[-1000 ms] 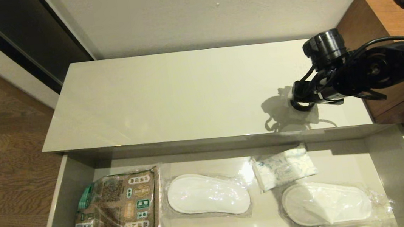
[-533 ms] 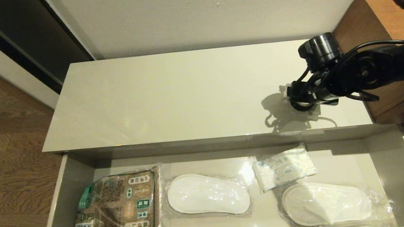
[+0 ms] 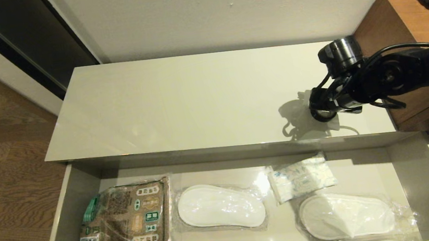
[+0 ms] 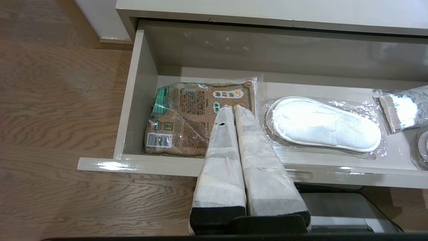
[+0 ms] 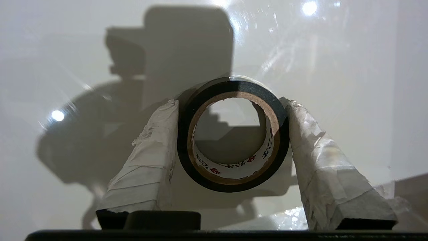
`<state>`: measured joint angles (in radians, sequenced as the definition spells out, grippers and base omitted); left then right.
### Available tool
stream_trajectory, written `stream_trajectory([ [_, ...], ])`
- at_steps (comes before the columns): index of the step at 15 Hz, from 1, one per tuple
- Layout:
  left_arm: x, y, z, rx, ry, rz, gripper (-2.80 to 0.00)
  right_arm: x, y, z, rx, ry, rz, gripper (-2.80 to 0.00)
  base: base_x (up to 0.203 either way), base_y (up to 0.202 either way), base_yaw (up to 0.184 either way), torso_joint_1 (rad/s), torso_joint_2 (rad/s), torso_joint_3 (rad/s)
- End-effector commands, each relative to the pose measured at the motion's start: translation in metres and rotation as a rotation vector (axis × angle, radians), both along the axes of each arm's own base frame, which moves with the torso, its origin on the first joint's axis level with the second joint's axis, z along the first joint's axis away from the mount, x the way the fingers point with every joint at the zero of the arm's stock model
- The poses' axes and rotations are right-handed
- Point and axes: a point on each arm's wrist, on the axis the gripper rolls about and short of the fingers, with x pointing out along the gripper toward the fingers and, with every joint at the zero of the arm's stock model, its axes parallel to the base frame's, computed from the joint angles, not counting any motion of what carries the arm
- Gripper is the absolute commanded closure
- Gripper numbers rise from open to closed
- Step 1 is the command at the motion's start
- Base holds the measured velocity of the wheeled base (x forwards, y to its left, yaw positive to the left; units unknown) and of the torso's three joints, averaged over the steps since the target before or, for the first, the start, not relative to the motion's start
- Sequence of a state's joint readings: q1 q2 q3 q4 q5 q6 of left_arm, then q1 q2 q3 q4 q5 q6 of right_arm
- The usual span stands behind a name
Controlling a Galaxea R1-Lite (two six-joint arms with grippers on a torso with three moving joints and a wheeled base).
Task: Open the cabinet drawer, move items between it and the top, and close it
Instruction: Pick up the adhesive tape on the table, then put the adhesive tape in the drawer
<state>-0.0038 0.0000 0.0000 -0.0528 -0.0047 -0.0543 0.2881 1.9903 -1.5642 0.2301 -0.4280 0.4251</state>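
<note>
The right hand (image 3: 320,113) hangs over the right end of the top (image 3: 180,100), near its front edge, with the black tape roll (image 3: 322,115) pinched in it; from the head view the roll is mostly hidden under the wrist, and only a dark ring and its shadow on the glossy surface show. Below, the cabinet drawer (image 3: 62,218) stands pulled out. Along its grey floor, from the left end, lie a brown-and-green packet (image 3: 122,218), a bagged white slipper (image 3: 220,206), the white packet (image 3: 301,177) with pale blue-green print toward the back wall, and a second bagged slipper (image 3: 346,214) toward the front — both slippers with their long axes along the drawer's length.

The left wrist view gives what the head view lacks: the left hand (image 4: 233,108), fingers pressed together and holding nothing, poised in front of the drawer's front wall (image 4: 140,165) with its tips over the brown-and-green packet (image 4: 187,117). The slipper (image 4: 326,124) lies beside that packet, and a corner of the white packet (image 4: 406,107) shows at the picture's edge.

The right wrist view settles the grip. The tape roll (image 5: 232,134) sits between the two padded fingers (image 5: 157,140), each touching its black outer wall, so the hand is open just the roll's width. The roll's hollow core faces the camera — its axis runs along the hand's reach — and the top (image 5: 334,50) shows through the hole.
</note>
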Motion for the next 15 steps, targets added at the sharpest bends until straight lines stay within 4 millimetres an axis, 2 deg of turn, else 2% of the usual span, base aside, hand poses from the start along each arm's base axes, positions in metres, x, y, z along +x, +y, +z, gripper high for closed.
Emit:
stream_trajectory([
  [1,0.0,0.0,0.0,-0.001,0.002,0.001,0.0,-0.016,-0.004,0.013,0.007,-0.019,-0.004,0.0,0.0,0.0,0.0,0.0,0.0,0.0],
  [4,0.0,0.0,0.0,-0.001,0.002,0.001,0.0,-0.046,-0.012,0.021,0.009,0.011,0.008,0.0,0.0,0.0,0.0,0.0,0.0,0.0],
  [6,0.0,0.0,0.0,-0.001,0.001,0.001,0.0,-0.063,-0.016,0.01,0.005,0.07,0.022,0.0,0.0,0.0,0.0,0.0,0.0,0.0],
  [10,0.0,0.0,0.0,-0.001,0.001,0.001,0.0,-0.092,-0.024,-0.029,0.031,0.196,0.01,0.0,0.0,0.0,0.0,0.0,0.0,0.0],
  [15,0.0,0.0,0.0,-0.001,0.001,0.001,0.0,-0.094,-0.026,-0.082,0.073,0.166,-0.024,0.0,0.0,0.0,0.0,0.0,0.0,0.0],
])
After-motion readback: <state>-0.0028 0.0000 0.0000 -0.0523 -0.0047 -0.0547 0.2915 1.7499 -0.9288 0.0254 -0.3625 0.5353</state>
